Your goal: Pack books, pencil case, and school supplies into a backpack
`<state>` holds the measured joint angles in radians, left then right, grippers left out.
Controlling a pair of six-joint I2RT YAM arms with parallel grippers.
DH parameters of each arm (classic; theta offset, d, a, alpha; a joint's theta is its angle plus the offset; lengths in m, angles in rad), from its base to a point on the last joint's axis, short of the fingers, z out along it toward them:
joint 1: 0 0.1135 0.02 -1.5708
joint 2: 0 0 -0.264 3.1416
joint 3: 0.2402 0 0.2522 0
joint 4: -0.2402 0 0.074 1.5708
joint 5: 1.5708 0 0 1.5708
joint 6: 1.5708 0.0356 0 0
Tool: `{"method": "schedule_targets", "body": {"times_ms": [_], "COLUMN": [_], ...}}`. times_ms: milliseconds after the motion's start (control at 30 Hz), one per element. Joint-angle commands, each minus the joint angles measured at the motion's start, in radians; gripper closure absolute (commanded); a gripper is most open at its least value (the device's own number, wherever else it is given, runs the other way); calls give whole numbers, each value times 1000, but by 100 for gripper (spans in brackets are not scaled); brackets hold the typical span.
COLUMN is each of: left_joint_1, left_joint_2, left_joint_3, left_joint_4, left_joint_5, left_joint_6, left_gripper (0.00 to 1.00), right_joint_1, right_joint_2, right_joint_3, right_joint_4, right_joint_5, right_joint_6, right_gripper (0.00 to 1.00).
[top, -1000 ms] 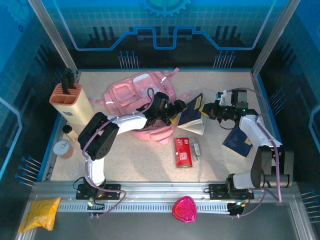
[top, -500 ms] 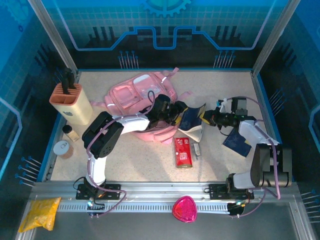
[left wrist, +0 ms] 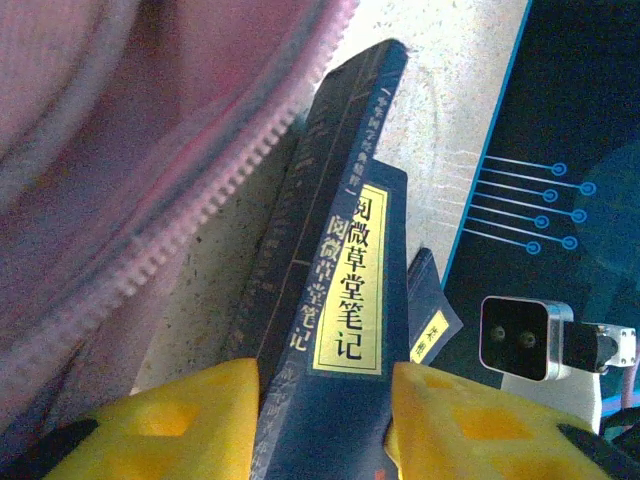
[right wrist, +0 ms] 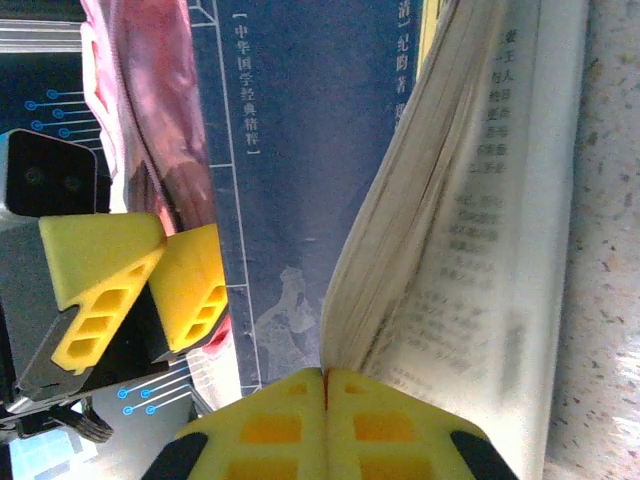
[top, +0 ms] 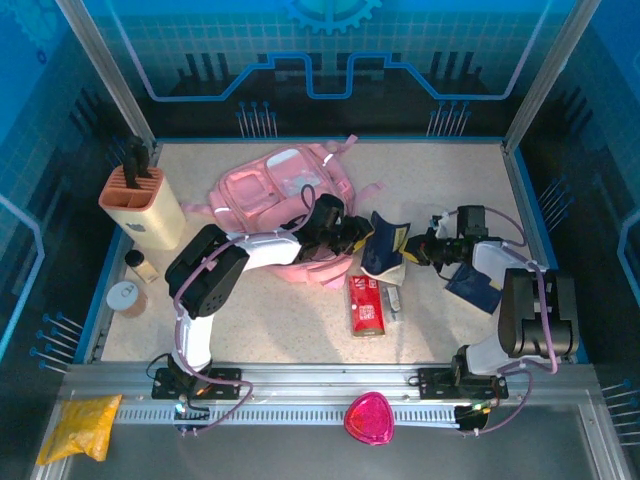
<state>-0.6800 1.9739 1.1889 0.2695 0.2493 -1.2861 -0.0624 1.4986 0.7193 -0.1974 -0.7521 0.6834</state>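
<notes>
Left wrist: left gripper [left wrist: 322,385] closes on glossy navy book [left wrist: 350,250] spine; right gripper [right wrist: 325,390] pinches its fanned pages.

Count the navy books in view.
2. The propped-up book stands beside the backpack; the flat book lies further right. Others may be hidden inside the backpack.

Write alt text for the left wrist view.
A navy-blue book with a yellow title label sits between the closing yellow fingers of the left tool. The zip of the pink backpack runs along its left, with the speckled table beyond.
</notes>
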Motion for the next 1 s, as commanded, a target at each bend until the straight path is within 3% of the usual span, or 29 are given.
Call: {"method": "schedule_targets", "body": {"times_ms": [0, 333, 600, 967], "left_joint_1": [-37, -70, -71, -62], "left_joint_2": [14, 69, 108, 70], "left_joint_3": [43, 132, 154, 181], "left_joint_4": [-25, -217, -271, -289], "left_joint_5": [90, 103, 88, 69], "left_joint_6": [62, 284, 397, 449], "left_gripper": [65, 66, 67, 83], "right_joint_1": [-7, -7, -7, -7], "right_joint_2": [21, 74, 113, 97], "right_joint_3": [-14, -28, -25, -11], "right_joint_4": [30, 62, 71, 33], "right_joint_5": [-6, 6, 18, 40], "right_joint_6": [-24, -36, -46, -67], "right_gripper": [100, 100, 100, 100]}}
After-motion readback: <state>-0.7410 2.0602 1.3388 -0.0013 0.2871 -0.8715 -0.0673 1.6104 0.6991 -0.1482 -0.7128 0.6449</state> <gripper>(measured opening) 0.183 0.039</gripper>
